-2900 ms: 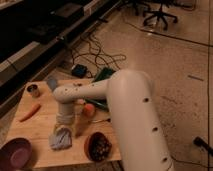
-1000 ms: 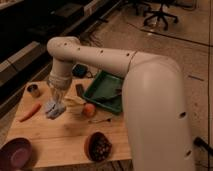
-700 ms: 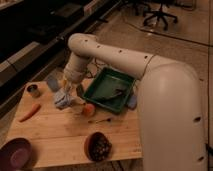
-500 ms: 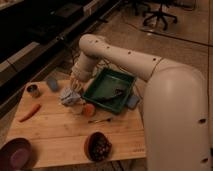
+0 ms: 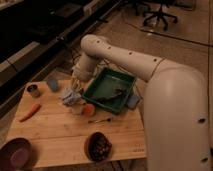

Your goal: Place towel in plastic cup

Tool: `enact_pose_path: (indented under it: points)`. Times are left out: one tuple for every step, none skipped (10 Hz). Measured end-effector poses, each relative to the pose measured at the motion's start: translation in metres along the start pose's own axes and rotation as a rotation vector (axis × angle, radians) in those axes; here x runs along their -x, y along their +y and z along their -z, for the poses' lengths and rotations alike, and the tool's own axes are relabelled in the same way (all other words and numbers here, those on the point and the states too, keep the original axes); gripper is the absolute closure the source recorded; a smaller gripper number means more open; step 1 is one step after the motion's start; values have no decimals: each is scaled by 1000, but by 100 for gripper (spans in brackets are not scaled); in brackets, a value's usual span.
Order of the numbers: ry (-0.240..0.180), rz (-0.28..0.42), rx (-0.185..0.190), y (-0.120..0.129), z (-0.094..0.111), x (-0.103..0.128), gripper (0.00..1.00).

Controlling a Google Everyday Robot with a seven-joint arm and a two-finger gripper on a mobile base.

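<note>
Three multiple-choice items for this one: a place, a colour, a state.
1. The plastic cup stands: A beside the metal can; B on the floor; C on a chair.
2. The tray is: A red; B green; C white.
3. The gripper, left of the tray above the table, is: A open, empty; B shut on the towel; C open around the cup.
Key: A, cup and can share the table's far-left corner; B, its walls are green; B, the towel hangs from it.
</note>
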Motion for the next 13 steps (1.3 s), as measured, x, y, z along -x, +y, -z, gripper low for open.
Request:
enact_pose_path:
  points:
    - [0, 2, 0, -1, 0, 1, 100]
    - [-1, 3, 1, -2, -1, 1, 100]
    - [-2, 5, 0, -3, -1, 2, 100]
    - [2, 8, -2, -4, 0, 0, 100]
    - [7, 12, -9, -6, 2, -5, 100]
    - [13, 19, -20, -17, 4, -15, 100]
    - [15, 26, -29, -31, 2, -29, 100]
    - [14, 27, -43, -41, 1, -45, 100]
    - [13, 24, -56, -44, -1, -60, 100]
    - [3, 16, -85, -50, -6, -81, 100]
    - [-11, 12, -102, -55, -11, -96, 100]
    - [-35, 18, -113, -63, -19, -100, 100]
    - [-60, 25, -115, -71, -31, -102, 100]
